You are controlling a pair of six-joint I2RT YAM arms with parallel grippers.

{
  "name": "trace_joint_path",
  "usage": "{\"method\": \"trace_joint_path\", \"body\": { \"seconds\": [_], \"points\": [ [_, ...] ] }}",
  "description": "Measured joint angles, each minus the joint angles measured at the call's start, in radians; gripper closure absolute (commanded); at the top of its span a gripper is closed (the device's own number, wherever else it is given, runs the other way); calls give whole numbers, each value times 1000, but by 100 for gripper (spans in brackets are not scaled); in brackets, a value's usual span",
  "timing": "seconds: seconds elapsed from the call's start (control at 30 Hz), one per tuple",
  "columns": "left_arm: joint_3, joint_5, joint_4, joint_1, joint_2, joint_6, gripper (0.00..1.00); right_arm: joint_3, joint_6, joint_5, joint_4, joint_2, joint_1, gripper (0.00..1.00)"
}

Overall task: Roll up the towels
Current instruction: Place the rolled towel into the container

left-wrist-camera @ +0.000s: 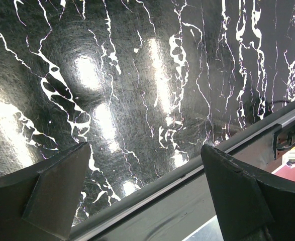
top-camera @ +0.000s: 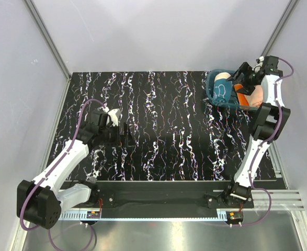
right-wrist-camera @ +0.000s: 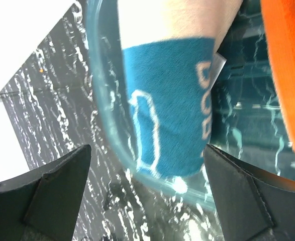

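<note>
Since both towels lie in the tray [top-camera: 212, 95], at about 2 o'clock on the table [top-camera: 163, 120], the job reads as near its end. Teal towel [right-wrist-camera: 170, 105]: a tight roll, cream back showing at one end, white line print on the outside, lying on the tray's 9 o'clock side in the top view. Orange towel [top-camera: 242, 88]: beside it toward 3 o'clock, touching or nearly so. It is bundled with cream showing, but the right arm covers part of it and the wrist view catches only an orange edge, so cannot confirm a clean roll. Right gripper [right-wrist-camera: 146, 150]: poised over the tray, directly above the teal roll, jaws spread wide, nothing in them. Its fingers flank the roll from above without touching it, as far as the wrist view shows. Left gripper [left-wrist-camera: 144, 148]: at about 9 o'clock on the table, well apart from the tray, low over the marbled top, jaws also wide, empty. Judgement: teal rolled and in the tray; orange probably the same. Left to do, if anything: check that the orange roll holds, and lift the right arm out of the tray. Risk worth noting: a fingertip snagging either roll on the way out would loosen it.
</note>
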Motion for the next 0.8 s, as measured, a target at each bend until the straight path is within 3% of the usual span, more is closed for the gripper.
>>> {"method": "trace_joint_path", "body": {
  "seconds": [0.17,0.3,0.4,0.53,0.67,0.8],
  "points": [
    [0,-2,0,0,-7,0,1,-113,-1,22,8,-127,23,0],
    [-3,-3,3,-1,-31,0,1,-299,-19,65,58,-292,110,0],
    [-3,-16,4,-3,-51,0,1,-508,-29,108,136,-482,208,0],
    [-3,-42,4,-4,-62,0,1,-894,-4,113,339,-858,322,0],
    [-3,-84,4,-4,-94,0,1,-1191,61,129,502,-1187,312,0],
    [-16,-173,22,-4,-191,-2,1,-1323,96,169,547,-1328,304,0]
  ]
}}
